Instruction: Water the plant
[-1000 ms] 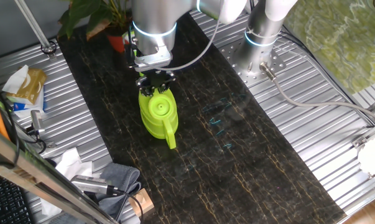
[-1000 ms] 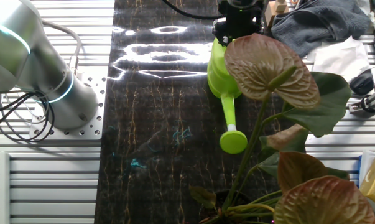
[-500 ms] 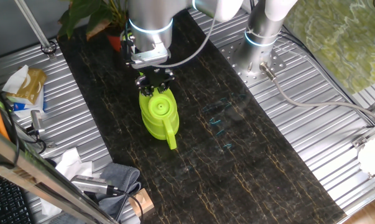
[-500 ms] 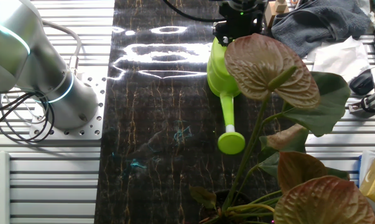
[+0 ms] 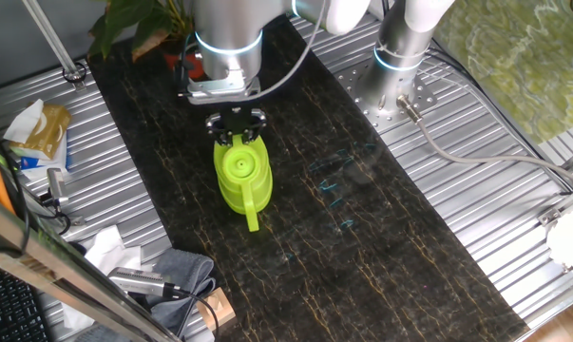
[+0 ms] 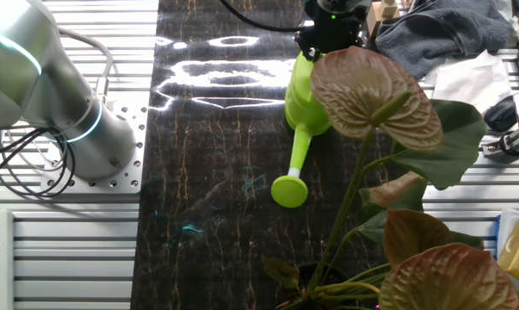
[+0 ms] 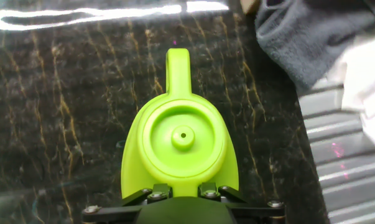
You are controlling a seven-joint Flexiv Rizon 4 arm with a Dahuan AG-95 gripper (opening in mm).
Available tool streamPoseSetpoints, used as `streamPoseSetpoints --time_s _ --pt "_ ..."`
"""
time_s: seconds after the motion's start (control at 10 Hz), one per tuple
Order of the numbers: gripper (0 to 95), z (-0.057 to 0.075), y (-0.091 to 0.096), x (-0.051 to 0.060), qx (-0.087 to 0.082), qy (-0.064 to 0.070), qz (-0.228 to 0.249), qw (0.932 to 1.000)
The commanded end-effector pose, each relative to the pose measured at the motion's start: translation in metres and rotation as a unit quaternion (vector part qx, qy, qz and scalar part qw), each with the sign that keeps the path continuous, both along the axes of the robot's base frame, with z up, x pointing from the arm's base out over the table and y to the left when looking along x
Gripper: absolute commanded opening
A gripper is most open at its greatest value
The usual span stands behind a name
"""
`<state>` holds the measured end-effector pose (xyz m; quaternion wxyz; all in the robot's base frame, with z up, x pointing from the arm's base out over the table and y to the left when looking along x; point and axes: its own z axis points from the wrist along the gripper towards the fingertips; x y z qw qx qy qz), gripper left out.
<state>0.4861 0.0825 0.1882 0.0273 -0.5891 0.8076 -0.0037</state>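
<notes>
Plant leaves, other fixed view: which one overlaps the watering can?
The reddish-brown leaf highest in frame, hiding part of the watering can; the other leaves lie lower, clear of it.

Dark marbled table mat (image 5: 381, 237) under lime watering can (image 5: 241, 176), potted plant (image 6: 388, 224), perhaps grey cloth (image 5: 177, 274).
</notes>
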Motion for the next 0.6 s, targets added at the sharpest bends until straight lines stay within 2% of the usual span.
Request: streamPoseSetpoints --time_s 0.1,0.6 --pt "0.0 0.0008 -0.0003 -0.0001 -0.005 -0.003 0.017 0.9998" --pt "0.0 0.0008 -0.0003 -0.0001 -0.002 0.002 0.053 0.9986"
